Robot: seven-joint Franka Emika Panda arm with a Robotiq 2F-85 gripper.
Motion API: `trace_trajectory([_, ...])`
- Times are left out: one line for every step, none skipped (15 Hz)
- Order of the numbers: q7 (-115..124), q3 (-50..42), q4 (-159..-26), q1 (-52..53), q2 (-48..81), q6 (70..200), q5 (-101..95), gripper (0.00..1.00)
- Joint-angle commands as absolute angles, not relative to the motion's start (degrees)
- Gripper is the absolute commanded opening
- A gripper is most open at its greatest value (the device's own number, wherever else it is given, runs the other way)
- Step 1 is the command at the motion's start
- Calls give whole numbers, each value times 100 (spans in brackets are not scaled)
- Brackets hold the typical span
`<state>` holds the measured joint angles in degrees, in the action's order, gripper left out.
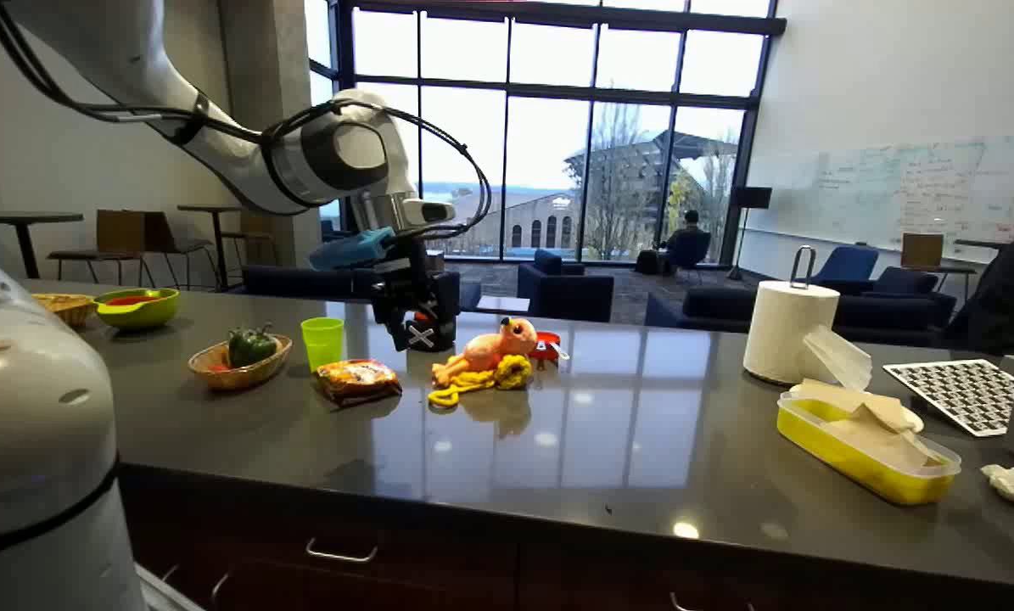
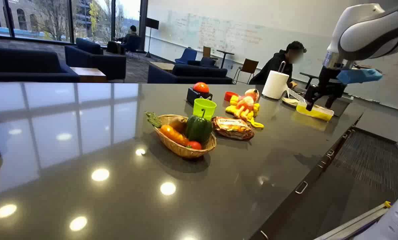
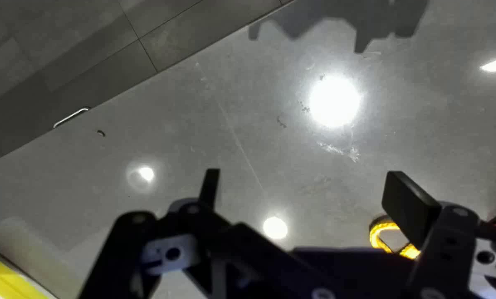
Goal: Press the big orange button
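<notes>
Green cup [image 2: 204, 108], upright on the counter [image 2: 129, 205]. Orange button [image 2: 201, 88], on a dark boxy base: in an exterior view, just behind the cup, which hides part of the base. Basket [image 2: 182, 151] holding a pepper [image 2: 199, 129] and a carrot [image 2: 172, 135]: in front of the cup, same view. Snack packet [image 2: 233, 128] and plush toy [image 2: 246, 104]: right of the cup in both exterior views, packet nearer. Gripper [image 3: 304, 178]: above the counter, well apart from the cup; fingers [image 3: 406, 207] spread wide apart.

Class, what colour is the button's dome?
Orange-red; the dome shows best in an exterior view.
</notes>
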<state>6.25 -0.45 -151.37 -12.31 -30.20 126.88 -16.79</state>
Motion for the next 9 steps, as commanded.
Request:
trace_trajectory([653, -106, -15126, -1164, -3022, 12663, -1714, 100])
trace_trajectory([653, -106, -15126, -1164, -3022, 12663, -1714, 100])
trace_trajectory([653, -106, -15126, -1164, -3022, 12663, -1714, 100])
trace_trajectory([653, -106, -15126, -1164, -3022, 12663, -1714, 100])
trace_trajectory([653, -106, -15126, -1164, -3022, 12663, -1714, 100])
trace_trajectory([653, -106, -15126, -1164, -3022, 12663, -1714, 100])
trace_trajectory([653, -106, -15126, -1164, -3022, 12662, -1714, 100])
trace_trajectory([647, -99, -15111, -1156, -2999, 12683, -1725, 100])
trace_trajectory([631, -91, -15072, -1131, -2955, 12745, -1726, 100])
